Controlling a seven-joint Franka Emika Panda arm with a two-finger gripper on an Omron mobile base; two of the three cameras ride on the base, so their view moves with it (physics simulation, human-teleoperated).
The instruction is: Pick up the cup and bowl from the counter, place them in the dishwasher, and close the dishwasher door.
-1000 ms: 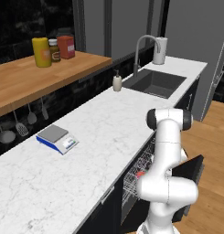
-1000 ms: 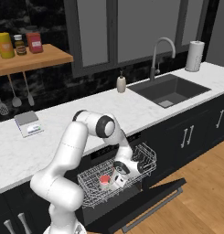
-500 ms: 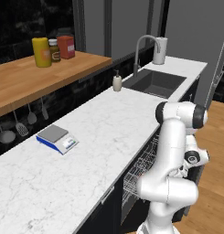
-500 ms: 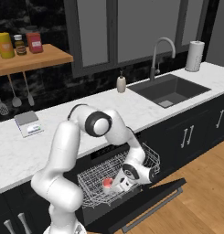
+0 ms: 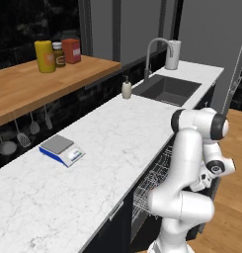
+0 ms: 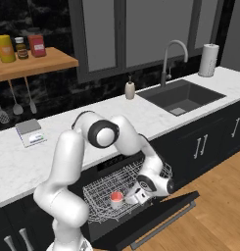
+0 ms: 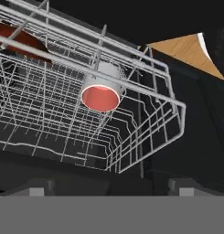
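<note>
Left base view: the counter [image 5: 93, 163] carries neither cup nor bowl. A blue-and-grey kitchen scale [image 5: 61, 149] sits on the marble well to the left of the sink [image 5: 167, 90], and a cream soap bottle [image 5: 126, 89] stands just beside the sink's near corner. Below the counter edge, left of the sink, the wire rack [image 5: 152, 188] juts out of the dishwasher, half hidden by the white arm, which bends down in front of it.

Right base view: the dishwasher door [image 6: 156, 218] stands partly open, slanting upward, so the rack is pulled out over it for loading. The cup [image 6: 116, 198] rests in the rack, left of the sink and below it. The gripper [image 6: 132, 199] hangs just beside the cup, apart from it and gripping nothing. The arm's forearm crosses over the rack, so it has to clear out before the door can swing up.

Hand view: the cup [image 7: 102, 90] stands upright among the rack wires, pink-red inside facing the camera, free of the 2 finger tips, which stand wide apart. A red-orange shape, probably the bowl [image 7: 17, 40], shows at the rack's far corner. The extended rack probably must slide in before closing.
</note>
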